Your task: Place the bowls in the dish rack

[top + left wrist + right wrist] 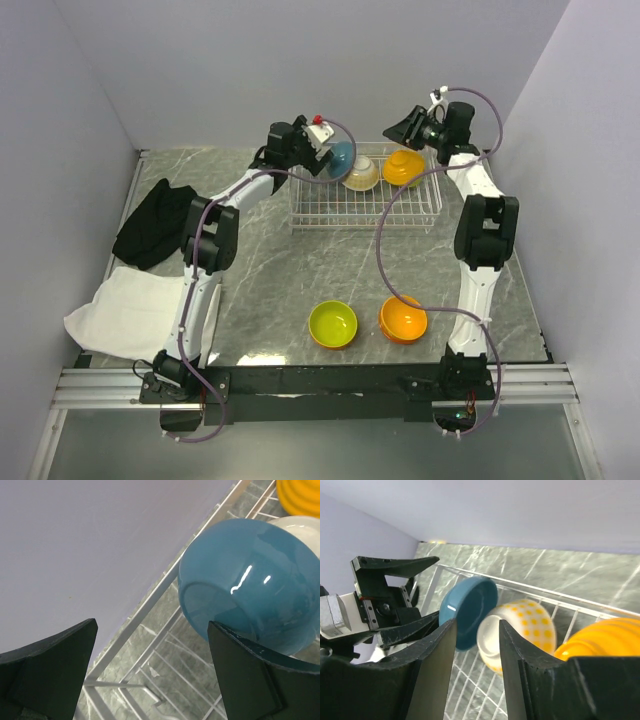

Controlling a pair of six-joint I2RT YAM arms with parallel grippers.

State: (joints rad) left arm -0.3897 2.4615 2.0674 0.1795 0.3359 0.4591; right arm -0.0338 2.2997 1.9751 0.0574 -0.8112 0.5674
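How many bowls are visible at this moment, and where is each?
5. In the dish rack: teal bowl, white dotted bowl, orange bowl. On the table near the arm bases: lime green bowl, second orange bowl. Another could be hidden or nested.

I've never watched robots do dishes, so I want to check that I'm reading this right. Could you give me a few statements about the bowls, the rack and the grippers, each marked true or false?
1. Three bowls sit in the white wire dish rack. True.
2. The white bowl with yellow dots lies between the teal-blue bowl and an orange bowl. True.
3. The lime green bowl is in the rack. False: it stands on the grey marble table, beside a second orange bowl.
4. The left gripper clamps the teal-blue bowl. False: its jaws are wide open, with the bowl just beyond them in the rack.
5. The right gripper carries an orange bowl. False: it holds nothing.
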